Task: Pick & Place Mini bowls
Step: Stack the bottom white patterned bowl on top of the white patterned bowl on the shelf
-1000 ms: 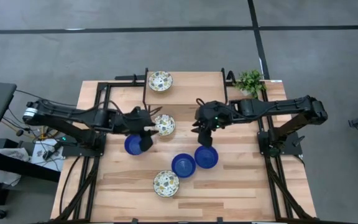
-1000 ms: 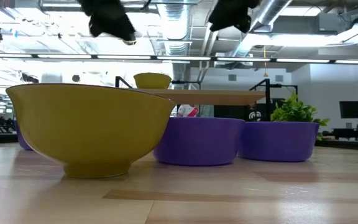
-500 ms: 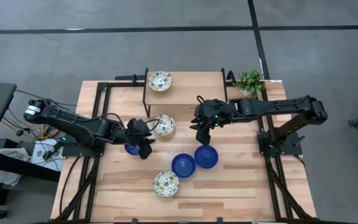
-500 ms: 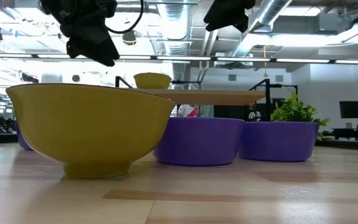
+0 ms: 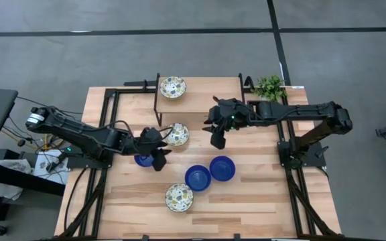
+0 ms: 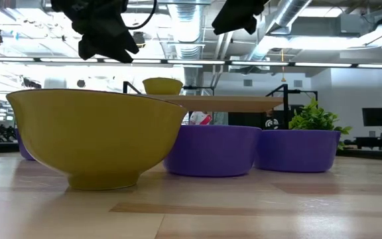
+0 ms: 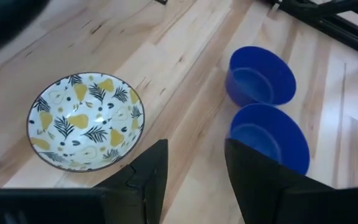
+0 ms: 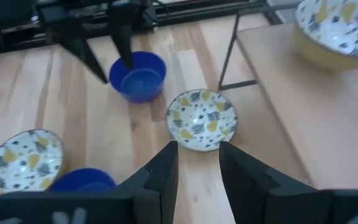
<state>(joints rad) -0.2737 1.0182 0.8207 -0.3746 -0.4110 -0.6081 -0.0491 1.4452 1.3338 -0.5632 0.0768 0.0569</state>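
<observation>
mini bowls are spread over your wooden table [image 5: 260, 201]: one patterned bowl [image 5: 173, 87] sits on the raised shelf [image 5: 206, 90] at the far side, a second patterned bowl [image 5: 177, 134] lies just in front of that shelf near the middle, and a third patterned bowl [image 5: 179, 197] rests close to the near edge. you have two blue bowls [image 5: 198, 177] side by side and touching near the centre, with the other one [image 5: 222, 168] toward the right arm's side, and a third blue bowl [image 5: 143, 160] partly hidden under the left arm. your left gripper [image 5: 158, 158] hovers above the table between that hidden blue bowl and the middle patterned bowl, its fingers [image 7: 143, 175] spread apart with nothing between them; its wrist view looks down on the middle patterned bowl and the blue pair. your right gripper [image 5: 218, 139] hangs in the air just right of the middle patterned bowl, fingers [image 8: 163, 171] likewise parted and empty. a small green plant [image 5: 269, 87] stands at the far right corner of the table.
</observation>
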